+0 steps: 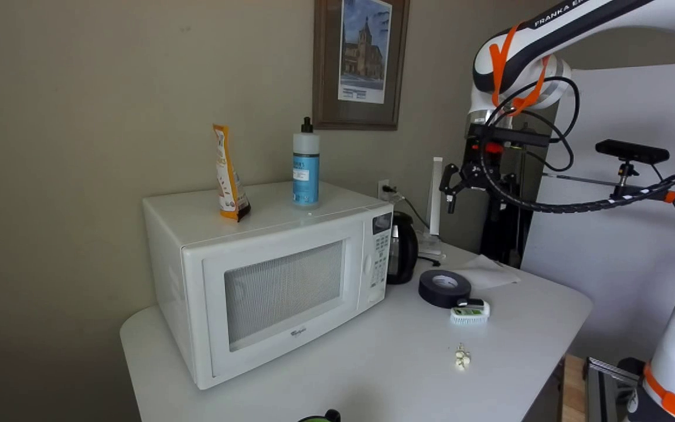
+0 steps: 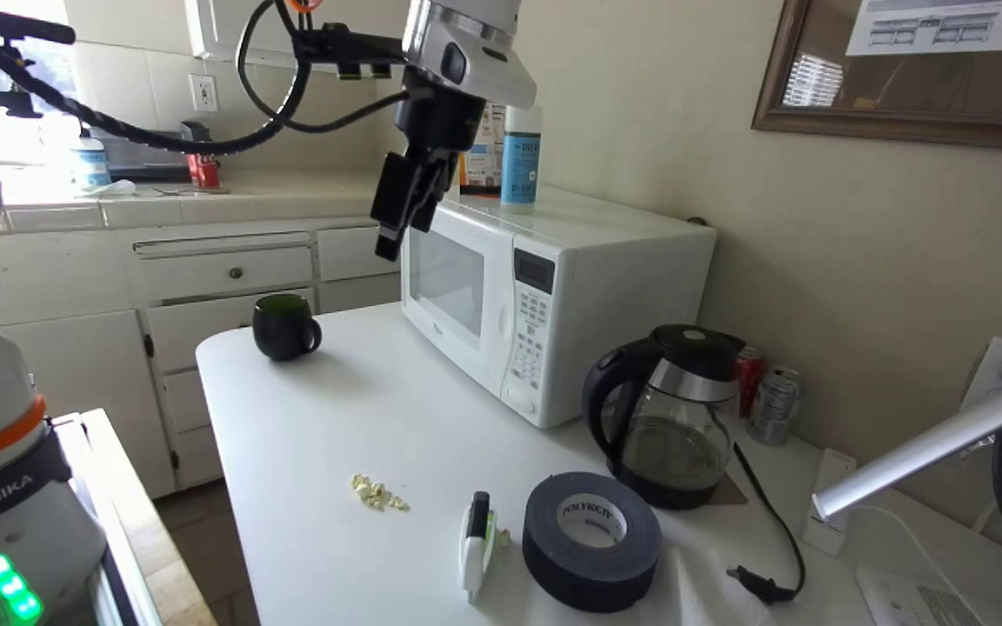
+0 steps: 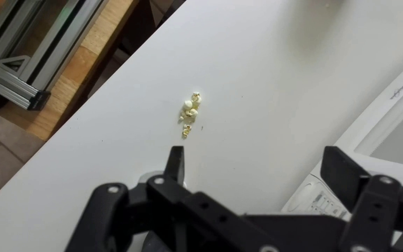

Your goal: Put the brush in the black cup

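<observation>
aloft, the pincer (image 3: pixel 255 166) gapes; brush (image 1: pixel 471 315) and black cup (image 2: pixel 280 330) rest well apart.

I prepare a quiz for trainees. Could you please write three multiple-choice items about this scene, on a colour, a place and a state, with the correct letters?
1. What colour is the inside of the black cup?
A) red
B) green
C) white

2. Where is the brush?
A) inside the black cup
B) on the microwave
C) beside the tape roll

3. What is the state of the tool?
A) open
B) shut on the brush
C) shut and empty

1: B, since an exterior view shows a green inner wall.
2: C, since both exterior views show it next to the tape roll.
3: A, since its fingers stand far apart in the wrist view.
</observation>
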Controlling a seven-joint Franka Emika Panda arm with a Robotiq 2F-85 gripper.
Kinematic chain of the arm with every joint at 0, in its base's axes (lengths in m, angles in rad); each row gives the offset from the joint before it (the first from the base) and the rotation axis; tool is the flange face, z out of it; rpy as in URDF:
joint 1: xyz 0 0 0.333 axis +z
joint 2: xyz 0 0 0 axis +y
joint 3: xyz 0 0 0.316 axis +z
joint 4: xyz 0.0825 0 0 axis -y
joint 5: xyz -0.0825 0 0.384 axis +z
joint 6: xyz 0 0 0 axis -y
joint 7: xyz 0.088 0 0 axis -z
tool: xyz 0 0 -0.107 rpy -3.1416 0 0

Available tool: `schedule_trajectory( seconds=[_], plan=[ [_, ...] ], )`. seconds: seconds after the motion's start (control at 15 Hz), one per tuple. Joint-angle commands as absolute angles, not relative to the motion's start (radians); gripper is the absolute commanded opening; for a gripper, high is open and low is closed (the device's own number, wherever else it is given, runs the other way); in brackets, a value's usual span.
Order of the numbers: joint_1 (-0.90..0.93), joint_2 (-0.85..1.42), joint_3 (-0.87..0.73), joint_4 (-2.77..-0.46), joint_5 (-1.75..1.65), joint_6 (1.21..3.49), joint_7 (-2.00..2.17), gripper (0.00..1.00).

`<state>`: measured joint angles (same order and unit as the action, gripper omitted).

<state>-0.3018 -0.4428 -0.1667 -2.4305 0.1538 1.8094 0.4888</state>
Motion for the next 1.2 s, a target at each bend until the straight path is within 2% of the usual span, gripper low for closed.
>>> schedule_trajectory(
  seconds=[0.0, 0.33, 0.4, 1.13],
  plan=[
    [-0.315, -0.428, -0.163, -2.433, 0.164, 1.827, 0.507, 1.0],
    [-0.316, -0.419, -0.162, -2.431, 0.165, 1.833, 0.509, 1.0],
    [-0.298, -0.402, -0.181, -2.422, 0.14, 1.761, 0.392, 1.0],
    [-0.302, -0.216, -0.307, -2.403, -0.143, 1.723, -0.181, 1.0]
  ],
)
